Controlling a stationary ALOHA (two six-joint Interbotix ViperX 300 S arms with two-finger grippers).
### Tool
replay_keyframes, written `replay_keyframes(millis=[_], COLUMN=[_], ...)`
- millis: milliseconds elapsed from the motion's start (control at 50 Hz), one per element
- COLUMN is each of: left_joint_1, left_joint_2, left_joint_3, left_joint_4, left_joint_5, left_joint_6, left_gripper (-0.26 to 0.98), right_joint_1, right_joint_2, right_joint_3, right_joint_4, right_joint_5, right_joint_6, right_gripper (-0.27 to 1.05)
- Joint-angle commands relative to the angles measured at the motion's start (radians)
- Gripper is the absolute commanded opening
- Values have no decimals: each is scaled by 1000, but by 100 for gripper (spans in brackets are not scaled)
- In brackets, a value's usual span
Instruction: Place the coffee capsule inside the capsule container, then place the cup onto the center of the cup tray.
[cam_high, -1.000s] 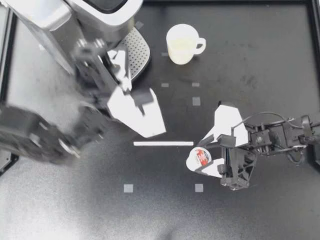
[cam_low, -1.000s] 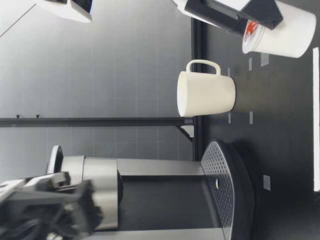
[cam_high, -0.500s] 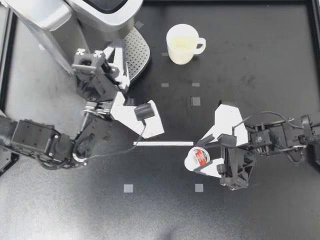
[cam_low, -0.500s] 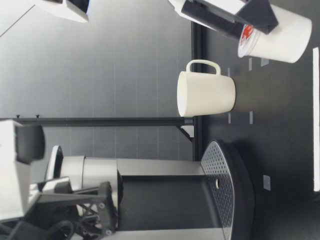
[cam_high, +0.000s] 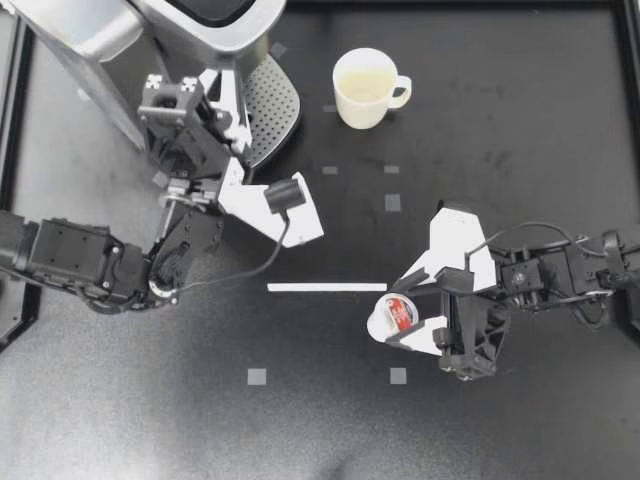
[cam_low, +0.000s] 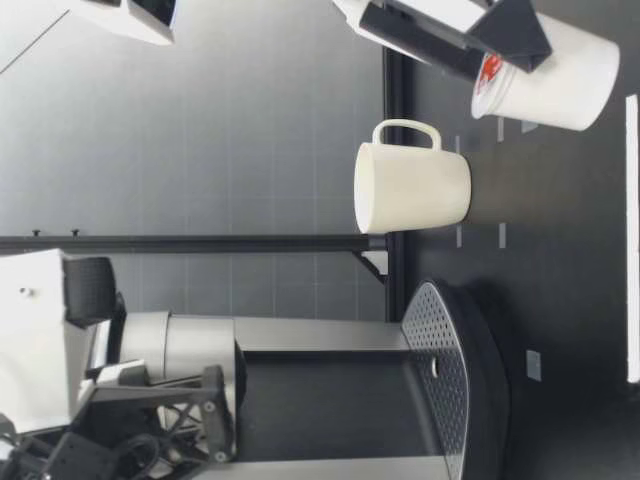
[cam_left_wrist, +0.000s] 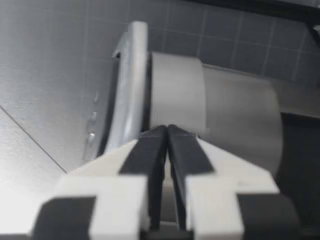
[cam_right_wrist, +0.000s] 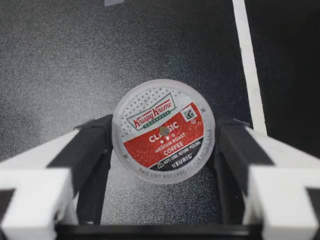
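Right hand (cam_high: 399, 314) grips the coffee capsule (cam_high: 403, 313) from two sides beside the white strip (cam_high: 326, 287) on the worktop (cam_high: 520, 120); left hand (cam_high: 218, 95), fingers pressed together, has shifted nearer the coffee machine (cam_high: 90, 40).

Coffee capsule (cam_right_wrist: 163, 131) clamped in right end effector (cam_right_wrist: 163, 144)
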Motion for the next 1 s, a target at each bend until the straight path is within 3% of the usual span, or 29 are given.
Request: replay_keyframes(millis=[0,760,980], left_joint_1=[2,60,97], left_joint_2=[-37,-117,-153], left_joint_3=[-12,-18,-18], left_joint_4=[29,178,179], left_joint_5=[5,23,-9], left_joint_6=[-2,5,2], left_gripper=[13,13,13], right_joint_1=[3,3,3], right_joint_2=[-11,-14,-18], right_joint_3=[-15,-17,-17], right_joint_4=[0,0,2], right_joint_5=[-9,-25,-31], right_joint_6=[2,3,3], right_gripper=[55,55,55])
